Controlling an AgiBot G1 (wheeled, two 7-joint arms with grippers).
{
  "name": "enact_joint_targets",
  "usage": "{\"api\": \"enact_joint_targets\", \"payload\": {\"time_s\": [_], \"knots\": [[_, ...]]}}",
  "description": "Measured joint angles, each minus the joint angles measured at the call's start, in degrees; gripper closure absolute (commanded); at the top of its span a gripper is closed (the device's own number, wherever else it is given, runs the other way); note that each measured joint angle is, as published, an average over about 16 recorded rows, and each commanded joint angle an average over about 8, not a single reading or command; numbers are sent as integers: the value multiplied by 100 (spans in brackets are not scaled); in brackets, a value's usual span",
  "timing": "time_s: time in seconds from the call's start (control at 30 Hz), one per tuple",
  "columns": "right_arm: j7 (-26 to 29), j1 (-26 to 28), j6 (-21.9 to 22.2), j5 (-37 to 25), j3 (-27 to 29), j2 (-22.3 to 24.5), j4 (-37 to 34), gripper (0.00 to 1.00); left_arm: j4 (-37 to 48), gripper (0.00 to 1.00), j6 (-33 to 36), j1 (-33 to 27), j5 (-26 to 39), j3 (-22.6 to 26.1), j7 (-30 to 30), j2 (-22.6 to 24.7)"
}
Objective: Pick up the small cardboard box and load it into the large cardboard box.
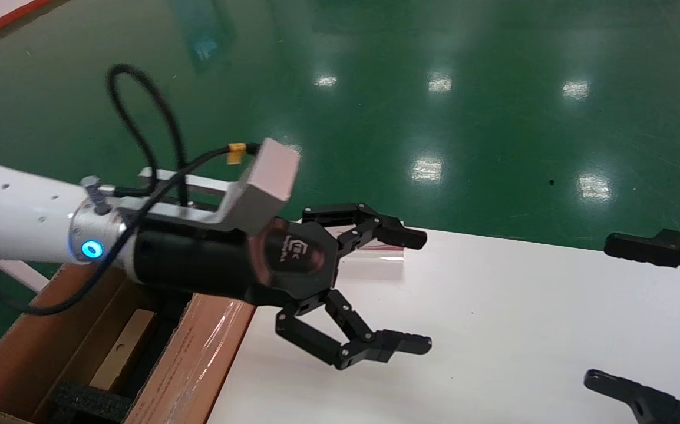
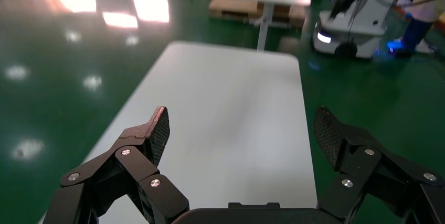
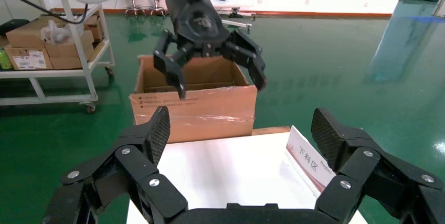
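The large cardboard box (image 1: 195,359) stands at the table's left end, with glossy tape on its near flap and black foam (image 1: 89,401) inside. It also shows in the right wrist view (image 3: 194,109). A lighter brown carton face (image 1: 123,346) lies inside it between the foam, likely the small cardboard box; no symbol is legible. My left gripper (image 1: 419,291) is open and empty, held in the air just past the box's flap over the white table (image 1: 493,330). It also shows in its own wrist view (image 2: 241,129) and in the right wrist view (image 3: 210,64). My right gripper (image 1: 598,311) is open and empty at the right edge.
A small sign card (image 1: 378,259) stands at the table's far edge behind the left gripper; it also shows in the right wrist view (image 3: 309,162). Green floor surrounds the table. A cart with cartons (image 3: 47,51) and another robot (image 2: 357,24) stand farther off.
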Motion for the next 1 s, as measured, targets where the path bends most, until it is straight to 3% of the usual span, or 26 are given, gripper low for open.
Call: {"api": "enact_joint_targets", "payload": {"time_s": [0.2, 0.4, 1.0], "knots": [[7, -3, -4, -8, 12, -5, 3, 0, -58, 0, 231, 740, -182, -1011, 364, 40], [13, -6, -9, -16, 24, -9, 6, 0, -89, 0, 358, 1146, -283, -1565, 565, 62], [33, -15, -22, -40, 59, -23, 15, 0, -92, 0, 384, 1228, -309, -1673, 611, 65]]}}
